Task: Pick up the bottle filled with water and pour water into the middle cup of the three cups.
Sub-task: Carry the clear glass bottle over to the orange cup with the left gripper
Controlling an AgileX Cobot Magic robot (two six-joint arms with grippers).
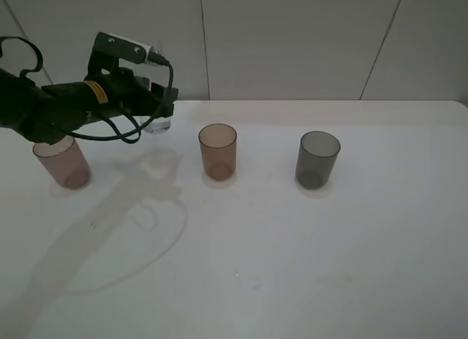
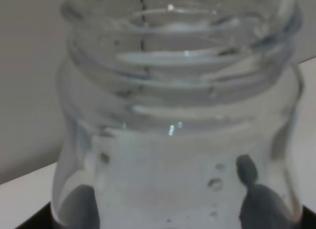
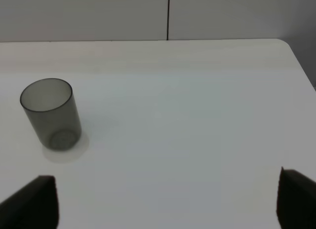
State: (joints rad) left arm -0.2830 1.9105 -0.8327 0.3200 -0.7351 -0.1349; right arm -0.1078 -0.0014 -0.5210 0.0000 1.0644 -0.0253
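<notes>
Bottle [image 2: 177, 140] sits clamped between left gripper [image 1: 162, 111] jaws, arm [image 1: 58, 101] stretched level past the pink cup [image 1: 64, 164]; right gripper [image 3: 168, 199] jaws wide apart, hovering near the grey cup [image 3: 51, 114].

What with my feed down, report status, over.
Left gripper around bottle, grip unconfirmed. Right gripper open, empty. Middle cup upright; nothing between it and bottle.

The high camera looks down from the front over the whole table [image 1: 307, 266] toward the back wall [image 1: 292, 39]. The left wrist camera sits right against the bottle [image 2: 177, 140], which fills its picture. The right wrist camera looks low across the table [image 3: 197, 130] toward the wall [image 3: 98, 17], well back from the grey cup [image 3: 51, 113]. The high view shares that bottle [image 1: 157, 124] and grey cup [image 1: 317, 158].
</notes>
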